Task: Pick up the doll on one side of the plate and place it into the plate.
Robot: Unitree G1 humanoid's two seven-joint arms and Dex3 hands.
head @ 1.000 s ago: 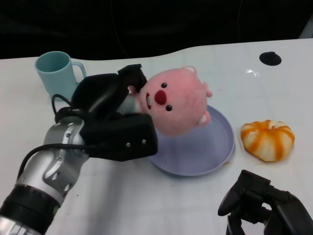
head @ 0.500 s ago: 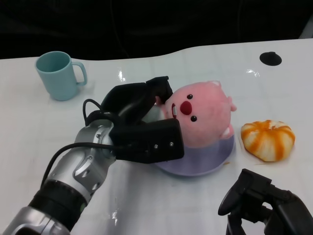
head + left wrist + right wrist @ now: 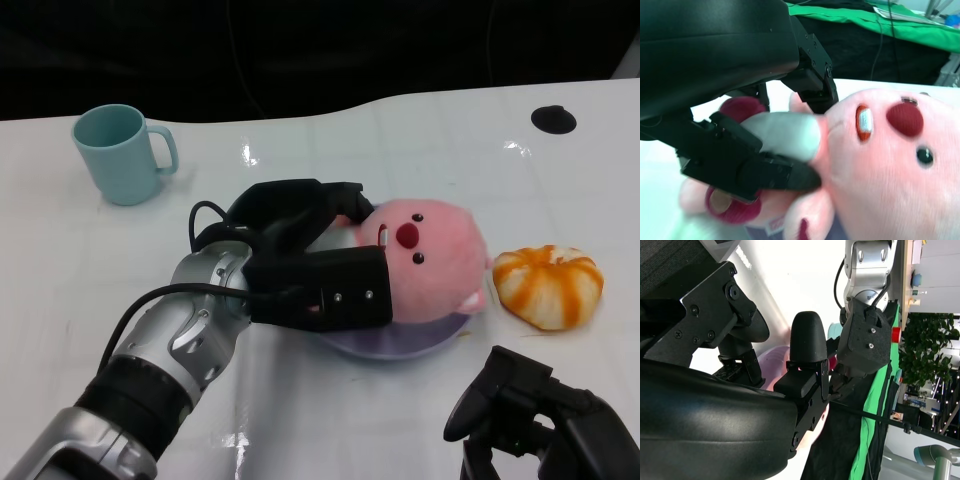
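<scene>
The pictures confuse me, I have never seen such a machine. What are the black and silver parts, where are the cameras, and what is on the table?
This is a humanoid robot at a white table. The silver tubes are its forearms; each ends in a black robot hand. One picture looks down from the robot's head; the other two come from cameras at its wrists, so they look tilted.

The left robot hand holds a pink doll over a lilac plate; whether the doll rests on the plate I cannot tell. The left wrist view shows the doll's face up close. The right robot hand waits near the table's front edge and holds nothing.

Also on the table: a teal mug and an orange-and-white striped toy.
</scene>
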